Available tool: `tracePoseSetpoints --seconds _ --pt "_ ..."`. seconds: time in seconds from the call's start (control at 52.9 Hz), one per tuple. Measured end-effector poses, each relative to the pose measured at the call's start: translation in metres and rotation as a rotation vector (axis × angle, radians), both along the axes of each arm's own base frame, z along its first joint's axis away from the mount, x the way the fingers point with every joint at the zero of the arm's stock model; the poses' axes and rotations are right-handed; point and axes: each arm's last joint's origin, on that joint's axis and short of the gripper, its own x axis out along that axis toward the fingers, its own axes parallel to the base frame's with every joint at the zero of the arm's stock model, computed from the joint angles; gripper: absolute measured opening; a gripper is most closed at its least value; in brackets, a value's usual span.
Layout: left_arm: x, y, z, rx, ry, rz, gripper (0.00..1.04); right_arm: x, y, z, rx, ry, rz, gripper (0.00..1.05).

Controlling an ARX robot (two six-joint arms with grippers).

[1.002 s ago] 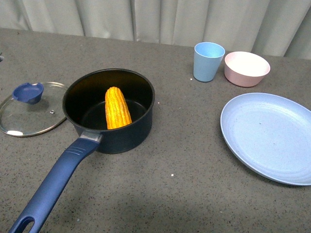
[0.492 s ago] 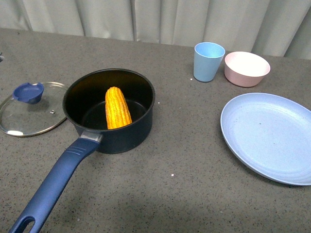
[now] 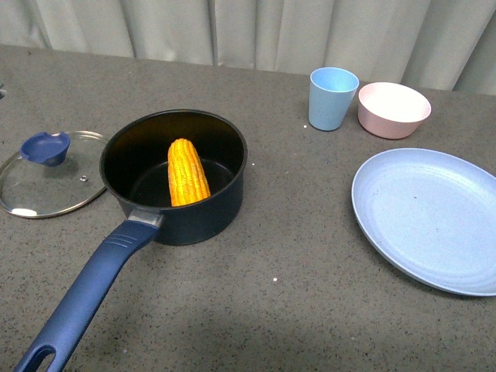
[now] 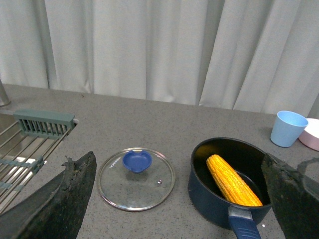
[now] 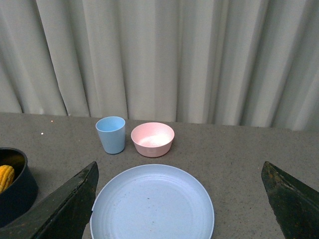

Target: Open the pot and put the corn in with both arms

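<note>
The dark navy pot [image 3: 203,219] stands uncovered left of centre, its long blue handle [image 3: 85,294] pointing to the near edge. The yellow corn [image 3: 188,172] leans inside it. Beside the pot on the left lies its glass lid [image 3: 46,186] with a blue knob [image 3: 45,147]. No arm shows in the front view. In the left wrist view my left gripper [image 4: 178,156] is open, well above and back from the lid [image 4: 136,181], the pot [image 4: 207,201] and the corn [image 4: 232,180]. My right gripper [image 5: 179,164] is open, back from the plate, holding nothing; the pot's rim [image 5: 17,191] shows at the frame's edge.
A large light-blue plate [image 3: 430,217] lies at the right. Behind it stand a light-blue cup [image 3: 332,99] and a pink bowl [image 3: 393,110]. A curtain hangs behind the counter. The left wrist view shows a sink rack [image 4: 30,144] left of the lid.
</note>
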Motion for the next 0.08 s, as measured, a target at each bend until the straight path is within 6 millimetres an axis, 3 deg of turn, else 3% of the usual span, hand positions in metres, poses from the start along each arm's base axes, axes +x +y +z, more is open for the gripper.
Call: tracePoseSetpoints --seconds 0.076 --pt "0.0 0.0 0.0 0.0 0.0 0.0 0.98 0.0 0.0 0.0 0.0 0.0 0.0 0.96"
